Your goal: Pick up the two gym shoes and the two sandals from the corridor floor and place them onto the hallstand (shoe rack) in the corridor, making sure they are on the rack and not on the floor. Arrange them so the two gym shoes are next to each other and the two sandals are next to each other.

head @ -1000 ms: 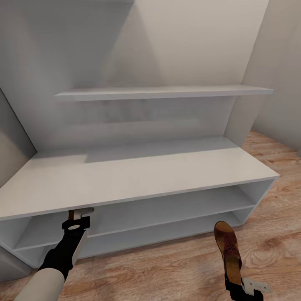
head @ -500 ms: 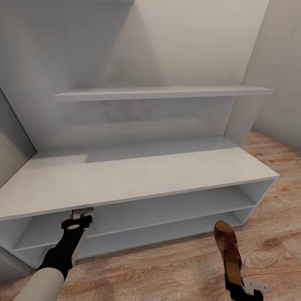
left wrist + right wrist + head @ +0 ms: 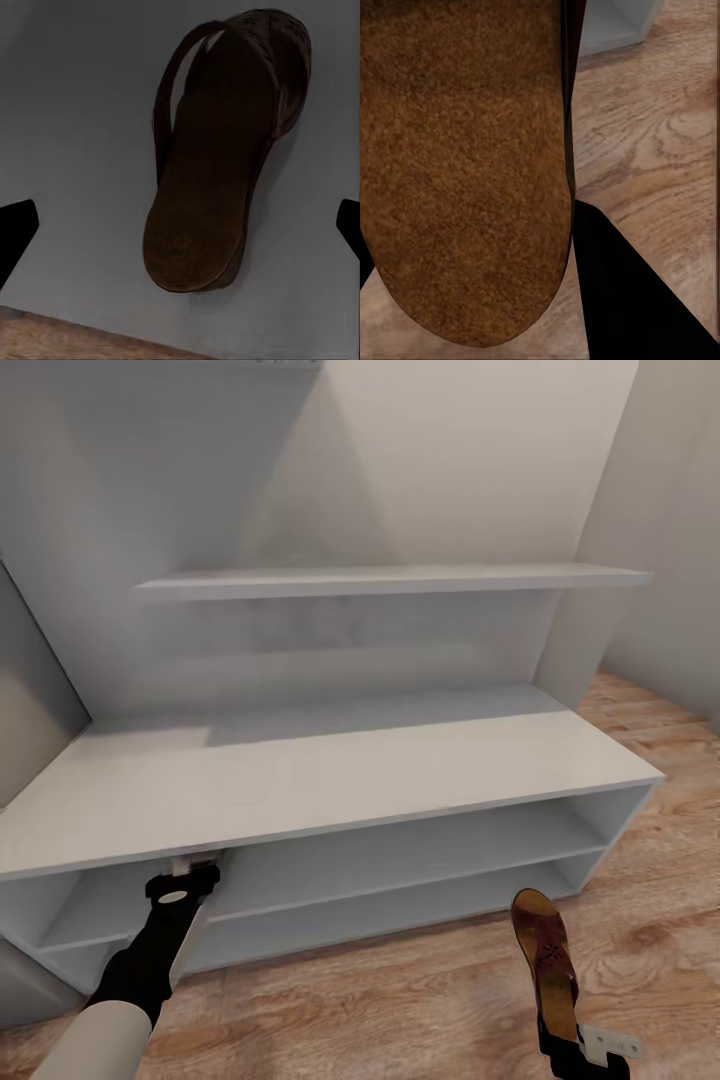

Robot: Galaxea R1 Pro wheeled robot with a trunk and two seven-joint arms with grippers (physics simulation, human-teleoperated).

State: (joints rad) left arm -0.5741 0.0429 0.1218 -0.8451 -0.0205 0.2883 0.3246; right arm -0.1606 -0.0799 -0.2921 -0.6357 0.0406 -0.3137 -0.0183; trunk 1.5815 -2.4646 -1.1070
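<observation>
One dark brown sandal (image 3: pixel 217 157) lies flat on a grey tier of the pale hallstand (image 3: pixel 330 780). My left gripper (image 3: pixel 180 229) is open over it, its black fingertips (image 3: pixel 15 232) wide apart on either side. In the head view the left gripper (image 3: pixel 192 863) reaches in under the bench top's front edge at the left. My right gripper (image 3: pixel 575 1045) is shut on the heel of the second sandal (image 3: pixel 545 960), held above the wood floor (image 3: pixel 400 1010) in front of the rack's right part, toe pointing at it. Its tan footbed (image 3: pixel 465 165) faces the right wrist camera. The gym shoes are out of view.
A long wall shelf (image 3: pixel 390 580) hangs above the bench. Two open tiers (image 3: pixel 420 860) run below the bench top. Walls close in on the left (image 3: pixel 30 730) and right (image 3: pixel 670 560), with plank floor (image 3: pixel 650 730) running past the rack's right end.
The left gripper has slid a little deeper under the bench top's edge, and the brown bit seen at its fingers has gone. The head view shifted slightly. The right arm and its sandal stayed put.
</observation>
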